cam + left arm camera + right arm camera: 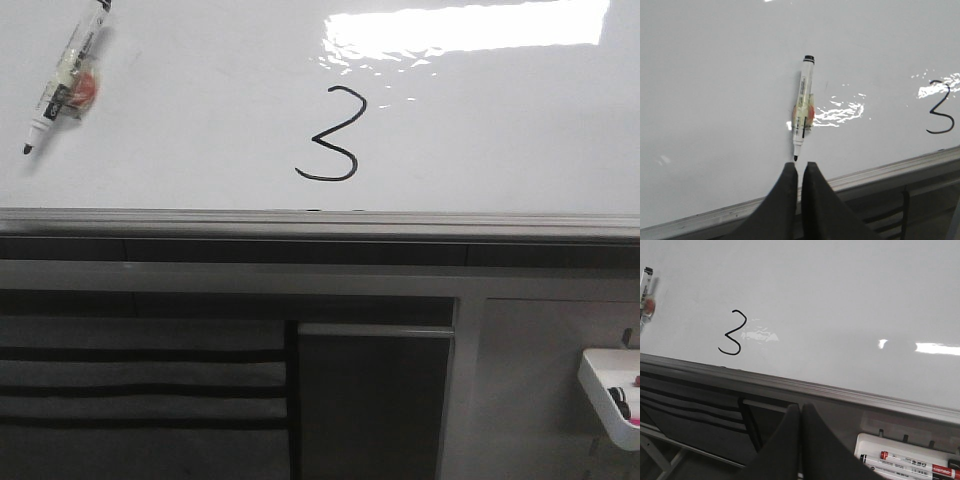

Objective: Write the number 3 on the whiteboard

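A black hand-drawn number 3 (333, 134) stands on the glossy whiteboard (200, 120), just above its grey near edge strip. It also shows in the left wrist view (941, 107) and the right wrist view (733, 333). An uncapped white marker pen (65, 77) with an orange patch lies on the board at far left, tip toward the near edge; it also shows in the left wrist view (803, 113). My left gripper (800, 165) is shut and empty, just short of the pen's tip. My right gripper (800, 407) is shut and empty, below the board's edge.
A small white tray (905, 455) with several markers hangs below the board at the right, beside my right gripper; it also shows in the front view (612, 390). A dark slatted panel (140, 385) and cabinet front lie under the board's edge strip (320, 222).
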